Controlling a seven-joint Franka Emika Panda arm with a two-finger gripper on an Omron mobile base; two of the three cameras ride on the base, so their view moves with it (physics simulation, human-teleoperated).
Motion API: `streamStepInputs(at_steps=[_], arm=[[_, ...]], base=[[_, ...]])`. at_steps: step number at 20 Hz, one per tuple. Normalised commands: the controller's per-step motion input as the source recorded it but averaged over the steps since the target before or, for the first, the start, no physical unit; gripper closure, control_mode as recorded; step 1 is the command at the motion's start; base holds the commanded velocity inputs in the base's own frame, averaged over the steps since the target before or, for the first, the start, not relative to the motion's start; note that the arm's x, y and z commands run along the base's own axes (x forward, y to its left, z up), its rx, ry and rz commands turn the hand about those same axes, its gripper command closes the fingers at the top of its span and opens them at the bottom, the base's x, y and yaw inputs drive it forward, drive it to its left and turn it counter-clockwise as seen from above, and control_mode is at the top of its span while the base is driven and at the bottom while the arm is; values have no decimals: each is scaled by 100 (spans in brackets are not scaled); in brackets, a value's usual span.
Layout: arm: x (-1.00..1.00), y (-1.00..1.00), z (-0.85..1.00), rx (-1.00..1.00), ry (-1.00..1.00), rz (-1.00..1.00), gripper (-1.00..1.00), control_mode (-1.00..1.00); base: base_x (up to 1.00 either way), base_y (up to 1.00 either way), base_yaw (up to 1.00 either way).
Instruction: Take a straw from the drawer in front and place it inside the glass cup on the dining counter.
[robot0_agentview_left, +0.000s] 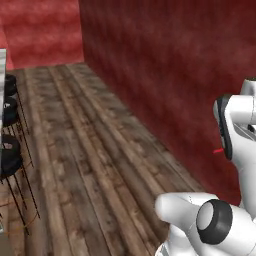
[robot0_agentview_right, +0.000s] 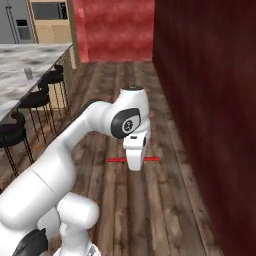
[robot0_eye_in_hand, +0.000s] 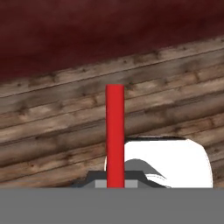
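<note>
One straw (robot0_eye_in_hand: 114, 135) held crosswise in the tool (robot0_agentview_right: 134, 162).

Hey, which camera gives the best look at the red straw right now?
The hand view: the straw rises large and sharp from the gripper, across the plank floor. The right base view shows it as a thin red line sticking out both sides of the hand. The left base view catches just a small red tip.

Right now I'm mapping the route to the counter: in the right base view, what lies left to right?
Dining counter with the glass cup → black bar stools → robot arm holding the straw level → dark red wall.
</note>
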Motion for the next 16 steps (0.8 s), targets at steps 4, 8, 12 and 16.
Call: streamStepInputs(at_steps=[4,8,12,16], arm=[[0,0,0,0,0,0,100,100],[0,0,0,0,0,0,100,100],[0,0,0,0,0,0,100,100],[0,0,0,0,0,0,100,100]], base=[[100,0,66],[100,-4,63],[100,-13,60],[100,-23,57]])
